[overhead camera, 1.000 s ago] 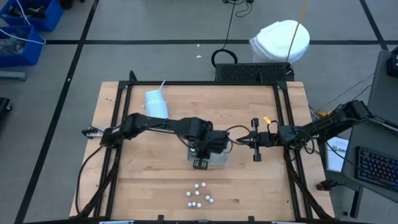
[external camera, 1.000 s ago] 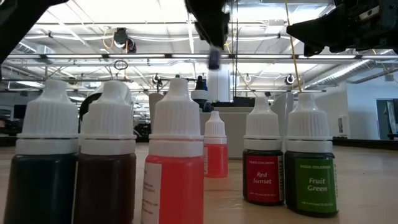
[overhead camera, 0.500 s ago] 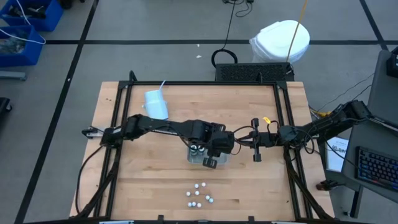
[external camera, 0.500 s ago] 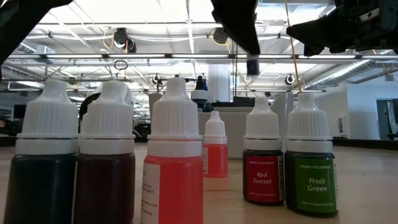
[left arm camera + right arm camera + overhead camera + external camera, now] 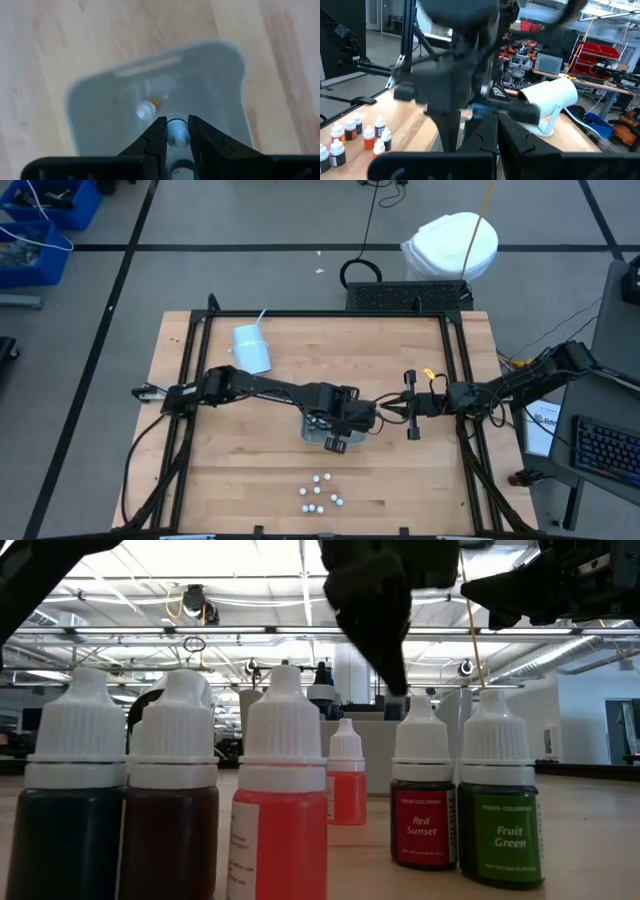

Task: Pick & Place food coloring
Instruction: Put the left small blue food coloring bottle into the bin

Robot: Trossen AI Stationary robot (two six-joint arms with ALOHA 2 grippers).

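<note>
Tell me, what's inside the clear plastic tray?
In the clear tray lie small white-capped bottles. The left end effector holds another bottle over it. The arm hides part of the tray floor.

The surface (image 5: 240, 480) is pale, matt planked wood. The tray (image 5: 100, 107) is clear, smooth plastic. The food coloring (image 5: 283, 810) bottles are glossy plastic with ribbed white caps and paper labels.
</note>
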